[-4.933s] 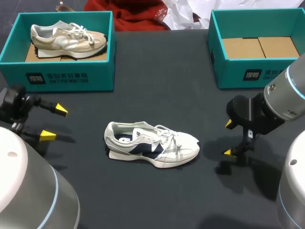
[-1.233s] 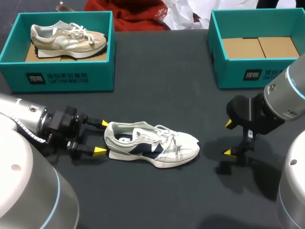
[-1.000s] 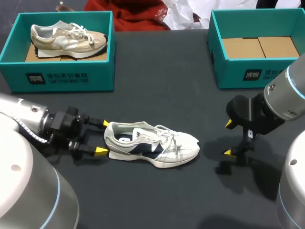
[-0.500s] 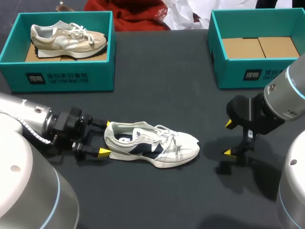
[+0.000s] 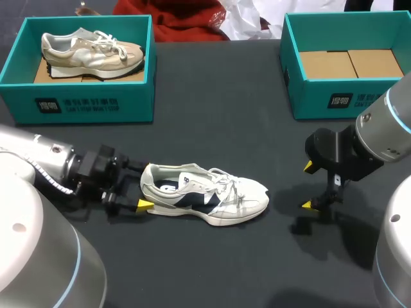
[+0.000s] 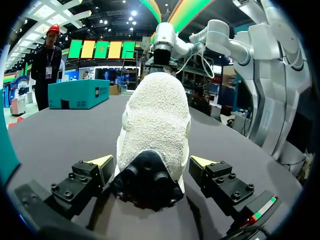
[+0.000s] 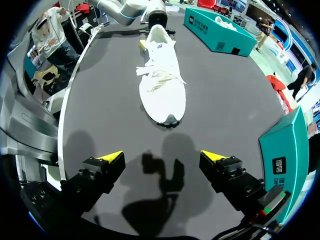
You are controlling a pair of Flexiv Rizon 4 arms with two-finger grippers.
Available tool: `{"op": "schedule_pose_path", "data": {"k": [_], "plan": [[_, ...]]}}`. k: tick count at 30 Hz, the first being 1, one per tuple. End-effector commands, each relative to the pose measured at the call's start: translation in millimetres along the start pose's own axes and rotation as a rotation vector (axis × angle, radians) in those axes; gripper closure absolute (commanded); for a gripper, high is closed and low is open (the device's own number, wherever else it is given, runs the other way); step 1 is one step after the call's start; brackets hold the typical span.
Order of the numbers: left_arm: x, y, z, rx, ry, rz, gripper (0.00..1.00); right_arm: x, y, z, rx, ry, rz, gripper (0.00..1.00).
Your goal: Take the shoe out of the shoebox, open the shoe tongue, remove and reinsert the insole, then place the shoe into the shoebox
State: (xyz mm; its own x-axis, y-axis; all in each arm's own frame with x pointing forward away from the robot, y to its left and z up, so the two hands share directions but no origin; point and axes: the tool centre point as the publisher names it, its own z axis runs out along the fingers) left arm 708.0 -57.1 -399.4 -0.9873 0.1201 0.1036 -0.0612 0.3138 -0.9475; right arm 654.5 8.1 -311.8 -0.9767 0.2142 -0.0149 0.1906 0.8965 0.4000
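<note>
In the head view, the white and navy shoe [image 5: 204,199] is lying on its sole in the middle of the dark table [image 5: 212,122], toe pointing toward my right arm. It is sitting outside both boxes and has not shifted since the earlier frames. The left gripper [image 5: 144,187], which was hanging back near the table's left edge some seconds ago, is now reaching in at the heel. Its fingers are standing apart, one on each side of the heel, a little further along than half a second ago. The right gripper [image 5: 307,186] is hovering to the right of the toe, well apart from it, with its fingers spread and in the same spot as before. The left shoebox [image 5: 90,106] is holding a beige shoe [image 5: 90,51]. The right shoebox [image 5: 347,97] is showing only its cardboard floor.

In the left wrist view, the left gripper [image 6: 151,162] is straddling the shoe [image 6: 156,120]. The heel is sitting between the two parted yellow tips, and I cannot tell whether they are touching it.

In the right wrist view, the right gripper [image 7: 162,156] is hanging open above the table, gripping nothing. The shoe [image 7: 161,75] is lying ahead of it, toe nearest. The left arm is meeting the far heel.
</note>
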Motion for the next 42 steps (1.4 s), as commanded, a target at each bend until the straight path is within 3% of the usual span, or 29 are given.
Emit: {"op": "schedule_pose_path", "data": {"k": [1, 33, 34, 36, 37, 42], "plan": [[-0.9, 2, 6, 0.001, 0.003, 0.003, 0.0, 2.0, -1.0, -1, 0.0, -0.003, 0.0, 0.0], [-1.2, -5, 28, 0.01, 0.005, 0.032, 0.0, 2.0, -1.0, -1, 0.0, -0.003, 0.0, 0.0], [-1.2, -5, 28, 0.009, 0.005, 0.034, 0.04, 2.0, -1.0, -1, 0.0, -0.003, 0.0, 0.0], [-1.6, -5, 30, 0.007, 0.004, 0.035, 0.75, 2.0, -1.0, -1, 0.0, -0.003, 0.0, 0.0], [-1.7, -5, 30, 0.006, 0.003, 0.035, 1.0, 2.0, -1.0, -1, 0.0, -0.003, 0.0, 0.0], [-2.1, -4, 30, 0.004, -0.001, 0.036, 1.0, 2.0, -1.0, -1, 0.0, -0.003, 0.0, 0.0]]}}
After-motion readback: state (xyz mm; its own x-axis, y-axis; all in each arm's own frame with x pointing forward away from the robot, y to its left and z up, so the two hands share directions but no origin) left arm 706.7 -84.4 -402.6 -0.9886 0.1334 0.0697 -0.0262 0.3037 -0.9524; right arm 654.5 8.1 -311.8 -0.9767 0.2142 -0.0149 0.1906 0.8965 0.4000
